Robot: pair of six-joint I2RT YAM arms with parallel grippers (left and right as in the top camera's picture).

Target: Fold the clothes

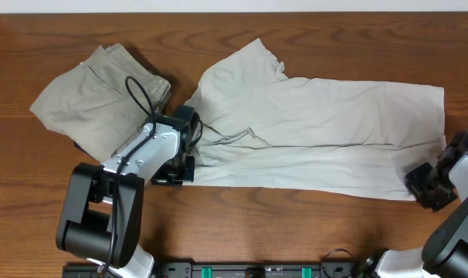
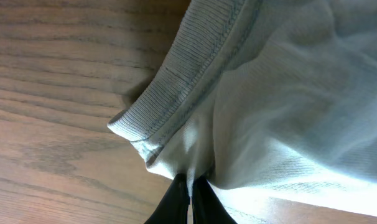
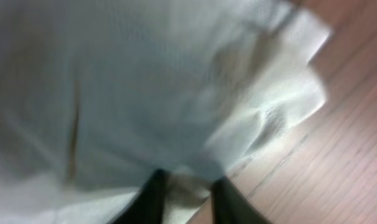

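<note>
Closest up, the left hand [image 2: 190, 198] is pinched shut on the T-shirt [image 1: 319, 131] right beside its ribbed collar [image 2: 176, 81], w/ cloth gathered into the tips. That's prob. b/c the neck end is the firmest spot to carry thin fabric w/o it slipping. At the opposite end the right hand [image 3: 187, 194] sits over the hem corner [image 3: 300, 81]. Its fingers [image 3: 152, 200] stand a bit apart w/ a bunch of cloth between them. View is blurred, so can't tell if that clamp is made yet. T-shirt lies lengthways across the bench [image 1: 257, 228], middle to right, mostly flat but rumpled, w/ one sleeve [image 1: 253, 58] poking toward the far edge. A hand at each end reads as setup for pulling it taut or bringing one end over the other, so early-ish in the fold imo. How many layers are there already I can't say. Khaki trousers [image 1: 95, 96] sit crumpled at left, just beside the collar end w/ the left arm passing over them. They're not part of the job, but near enough to snag.
</note>
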